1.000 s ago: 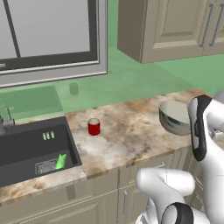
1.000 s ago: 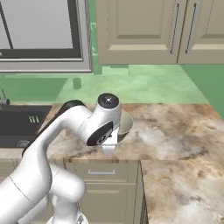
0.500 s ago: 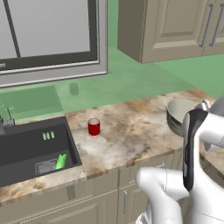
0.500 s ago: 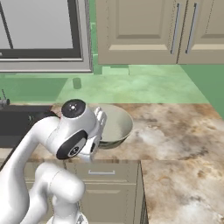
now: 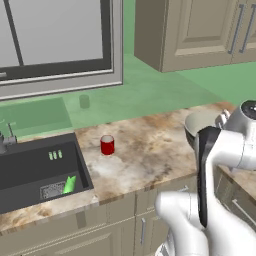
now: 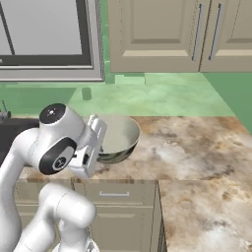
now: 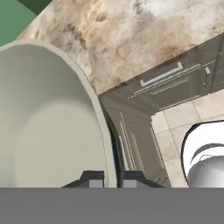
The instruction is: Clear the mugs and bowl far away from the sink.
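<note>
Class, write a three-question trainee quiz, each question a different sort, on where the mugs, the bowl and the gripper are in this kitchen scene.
1. True or false: the small red mug stands inside the dark grey sink basin.
2. What is the gripper shut on? A) the wide cream-and-grey bowl's rim B) the faucet C) a cabinet handle
3. Fill in: the bright green mug lies in the ____.

Key
1. False: it stands on the marble counter, beside the sink.
2. A
3. sink
</note>
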